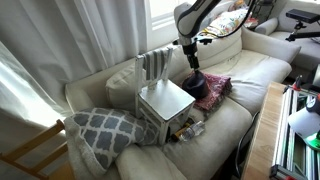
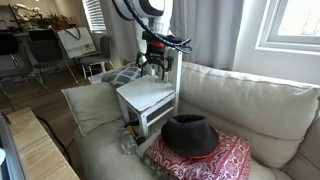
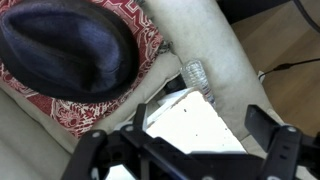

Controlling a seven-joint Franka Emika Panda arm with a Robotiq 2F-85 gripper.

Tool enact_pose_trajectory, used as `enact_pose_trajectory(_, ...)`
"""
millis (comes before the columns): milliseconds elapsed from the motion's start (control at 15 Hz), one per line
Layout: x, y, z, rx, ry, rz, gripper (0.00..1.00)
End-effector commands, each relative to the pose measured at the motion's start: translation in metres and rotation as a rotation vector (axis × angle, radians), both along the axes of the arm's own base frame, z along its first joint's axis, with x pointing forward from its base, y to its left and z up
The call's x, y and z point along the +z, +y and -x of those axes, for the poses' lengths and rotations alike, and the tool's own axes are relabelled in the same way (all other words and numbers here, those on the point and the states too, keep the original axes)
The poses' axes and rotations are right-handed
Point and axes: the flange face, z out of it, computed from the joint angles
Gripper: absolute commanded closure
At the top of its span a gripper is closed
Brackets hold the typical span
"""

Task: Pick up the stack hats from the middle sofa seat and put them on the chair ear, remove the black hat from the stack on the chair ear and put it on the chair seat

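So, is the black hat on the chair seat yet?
No, the black hat rests on the red patterned cloth on the sofa, beside the chair seat.

Exterior view high, past the pillow (image 1: 105,130) end of the sofa (image 1: 255,80), looking along it. Exterior view low, near the hat (image 2: 190,133) end, facing back. Both share chair (image 1: 165,100). Wrist view straight down, close on hat, chair.

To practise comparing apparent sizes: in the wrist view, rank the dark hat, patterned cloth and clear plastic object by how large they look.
1. patterned cloth, spreading beyond the hat's edges
2. dark hat
3. clear plastic object, smallest
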Motion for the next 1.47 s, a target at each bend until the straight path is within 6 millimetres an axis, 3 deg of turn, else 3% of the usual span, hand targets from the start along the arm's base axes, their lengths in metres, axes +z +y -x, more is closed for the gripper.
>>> enact_pose_trajectory(0, -0.045, -0.039, -0.013, 0.111, -0.010, -0.058, 0.00)
enact_pose_trajectory(133, -0.062, -0.059, -0.016, 0.101, -0.006, -0.083, 0.00)
enact_pose_trajectory(200, -0.044, -0.044, -0.007, 0.086, 0.002, -0.056, 0.00)
enact_pose_trajectory(333, -0.057, -0.059, -0.009, 0.086, 0.008, -0.065, 0.00)
enact_pose_trajectory(533, -0.060, -0.059, -0.013, 0.089, 0.003, -0.069, 0.00)
enact_pose_trajectory(1000, -0.127, -0.107, 0.003, 0.354, 0.079, -0.136, 0.00)
enact_pose_trajectory(1400, -0.162, -0.129, 0.014, 0.488, -0.062, -0.222, 0.00)
